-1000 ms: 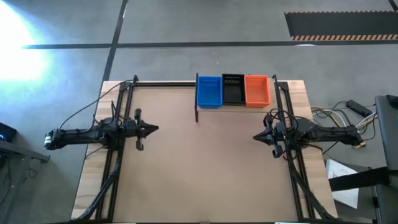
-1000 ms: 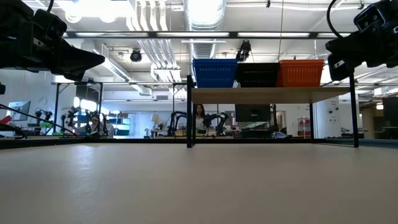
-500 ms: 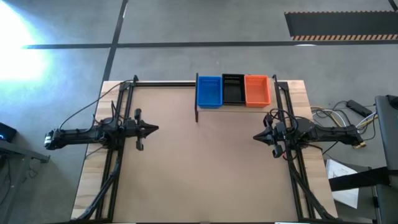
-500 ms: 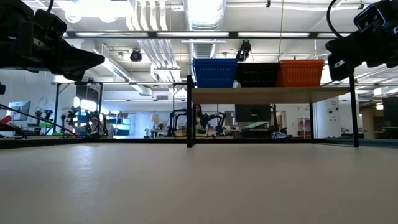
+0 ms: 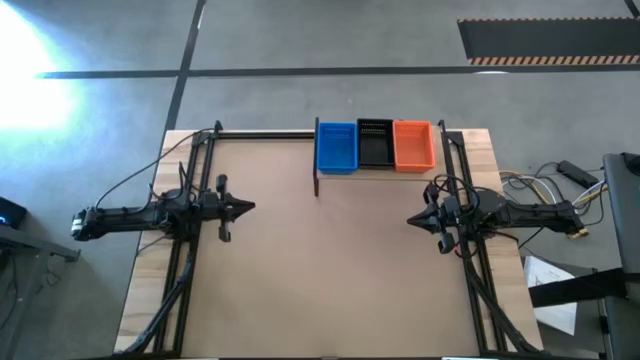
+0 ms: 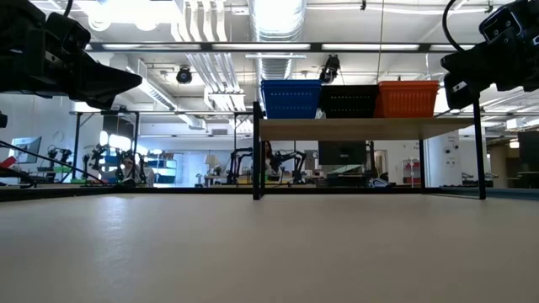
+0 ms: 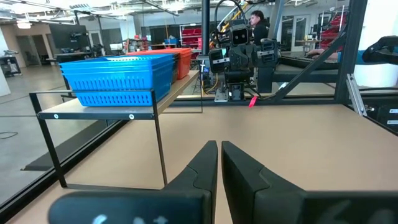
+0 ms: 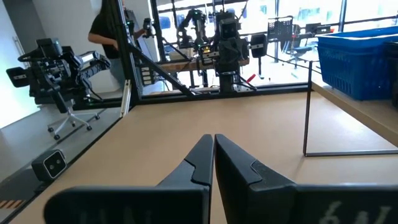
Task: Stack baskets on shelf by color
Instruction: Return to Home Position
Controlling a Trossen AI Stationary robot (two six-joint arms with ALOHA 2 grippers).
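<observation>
Nothing has moved since the earlier frames. The left jaws and right jaws, both closed and empty, face each other across the counter (image 5: pixel 330 270). The baskets (image 5: pixel 375 143), a blue, black and orange row, sit on the shelf (image 6: pixel 362 128), nearer the right jaws.

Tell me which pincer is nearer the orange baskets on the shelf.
Right. The right pincer sits over the right side of the table, in front of the orange baskets; the left pincer sits over the left side, farther off, past the blue baskets.
</observation>
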